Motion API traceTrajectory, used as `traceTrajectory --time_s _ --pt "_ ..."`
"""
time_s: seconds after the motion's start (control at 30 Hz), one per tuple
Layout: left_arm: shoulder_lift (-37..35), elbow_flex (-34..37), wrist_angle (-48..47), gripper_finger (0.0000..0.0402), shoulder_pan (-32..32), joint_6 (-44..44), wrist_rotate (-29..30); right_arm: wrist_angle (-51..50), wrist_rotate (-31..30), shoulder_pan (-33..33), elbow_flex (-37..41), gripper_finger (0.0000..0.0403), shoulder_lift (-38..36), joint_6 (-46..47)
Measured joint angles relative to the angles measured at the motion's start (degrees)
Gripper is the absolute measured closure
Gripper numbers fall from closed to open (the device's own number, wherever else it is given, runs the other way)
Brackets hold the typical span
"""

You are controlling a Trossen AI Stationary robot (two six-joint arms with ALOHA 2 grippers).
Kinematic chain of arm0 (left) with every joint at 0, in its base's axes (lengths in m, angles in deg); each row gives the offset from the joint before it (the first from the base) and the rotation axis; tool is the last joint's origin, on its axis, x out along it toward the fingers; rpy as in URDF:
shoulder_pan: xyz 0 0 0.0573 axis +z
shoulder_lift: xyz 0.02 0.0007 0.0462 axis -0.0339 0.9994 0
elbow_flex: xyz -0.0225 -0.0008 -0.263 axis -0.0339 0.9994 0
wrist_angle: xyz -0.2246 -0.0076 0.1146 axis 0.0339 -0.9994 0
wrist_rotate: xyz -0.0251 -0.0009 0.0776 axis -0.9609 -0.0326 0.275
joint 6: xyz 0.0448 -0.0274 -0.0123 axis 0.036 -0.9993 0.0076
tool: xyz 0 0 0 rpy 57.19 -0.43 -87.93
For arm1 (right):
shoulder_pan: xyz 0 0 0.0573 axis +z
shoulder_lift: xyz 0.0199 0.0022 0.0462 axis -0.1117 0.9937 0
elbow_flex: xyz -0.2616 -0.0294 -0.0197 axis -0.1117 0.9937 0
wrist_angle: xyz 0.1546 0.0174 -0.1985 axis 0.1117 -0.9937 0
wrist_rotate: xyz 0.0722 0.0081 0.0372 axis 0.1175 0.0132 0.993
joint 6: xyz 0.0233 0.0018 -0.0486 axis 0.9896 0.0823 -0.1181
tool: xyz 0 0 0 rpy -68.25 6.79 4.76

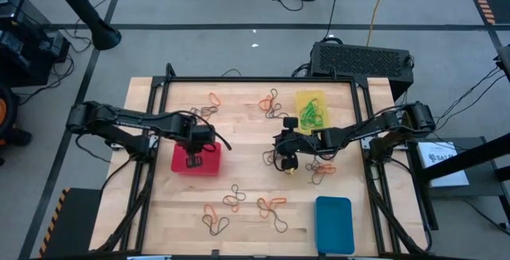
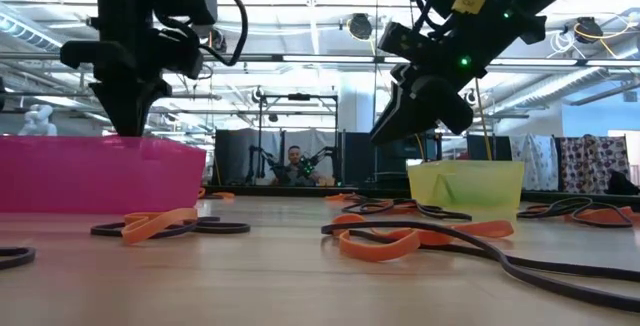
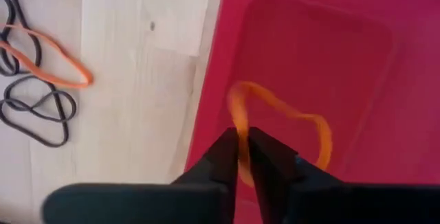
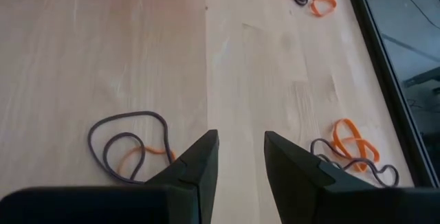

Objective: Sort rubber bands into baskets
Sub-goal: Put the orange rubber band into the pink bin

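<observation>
The left gripper [image 3: 242, 157] hangs over the red basket [image 1: 209, 165], fingers barely parted, an orange band [image 3: 282, 124] between them; this looks like the drop step, calling for wider jaws; the right gripper [image 4: 239, 157], open and empty, hovers mid-tabletop [image 1: 247, 172] near dark bands [image 4: 127, 145].

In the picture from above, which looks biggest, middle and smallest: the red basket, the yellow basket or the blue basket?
Largest to smallest in the high view:
1. Blue basket, looks biggest.
2. Red basket, partly hidden by the left gripper, so its rank is unsure.
3. Yellow basket, looks smallest.
</observation>
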Motion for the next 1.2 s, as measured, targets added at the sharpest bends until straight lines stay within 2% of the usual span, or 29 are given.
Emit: traceTrajectory --time_s 0.2,0.3,0.37,0.43,0.47,0.5,0.53,0.63,0.7,0.83,0.93,1.03,1.2 --pt "0.0 -0.3 -0.1 0.0307 0.0 1.1 -0.7 0.0 0.0 0.0 0.0 0.0291 0.0 0.1" --pt "0.0 -2.7 -2.3 0.0298 0.2 8.2 0.1 0.0 0.0 0.0 0.0 0.0291 0.0 0.0" --pt "-0.2 -4.3 0.1 0.0298 0.8 12.3 8.0 0.0 0.0 -0.1 0.0 0.0291 0.0 0.0" --pt "-1.1 -4.9 7.0 0.0298 2.5 15.3 21.8 0.1 0.0 -0.1 0.0 0.0291 0.0 0.1" --pt "-1.5 -5.0 11.1 0.0298 3.8 18.2 26.4 0.3 0.0 -0.1 0.0 0.0291 0.0 0.1" --pt "-1.8 -5.0 14.3 0.0298 5.5 22.0 27.6 0.5 0.0 -0.1 0.0 0.0291 0.0 0.1" --pt "-1.9 -5.0 17.0 0.0298 7.9 25.7 25.8 0.4 0.0 -0.1 0.0 0.0291 0.0 0.1" --pt "-1.3 -5.0 21.0 0.0298 17.7 31.2 10.6 0.4 0.0 -0.1 0.0 0.0291 0.0 0.1" --pt "0.2 -5.0 21.7 0.0298 24.9 32.9 3.4 0.4 0.0 -0.1 0.0 0.0291 0.0 0.6" --pt "4.4 -5.5 22.6 0.0297 37.4 33.1 -2.3 0.4 0.0 -0.1 0.0 0.0291 0.0 0.8" --pt "7.3 -6.7 22.4 0.0297 44.3 32.1 -8.8 0.4 0.2 -0.1 0.0 0.0291 0.0 0.4" --pt "11.4 -7.1 22.9 0.0297 48.9 30.8 -14.5 0.4 2.0 -0.2 0.0 0.0291 0.0 -0.1" --pt "19.7 -8.7 26.6 0.0297 52.3 24.4 -14.5 0.4 3.2 -0.2 0.0 0.0291 0.0 -0.3"
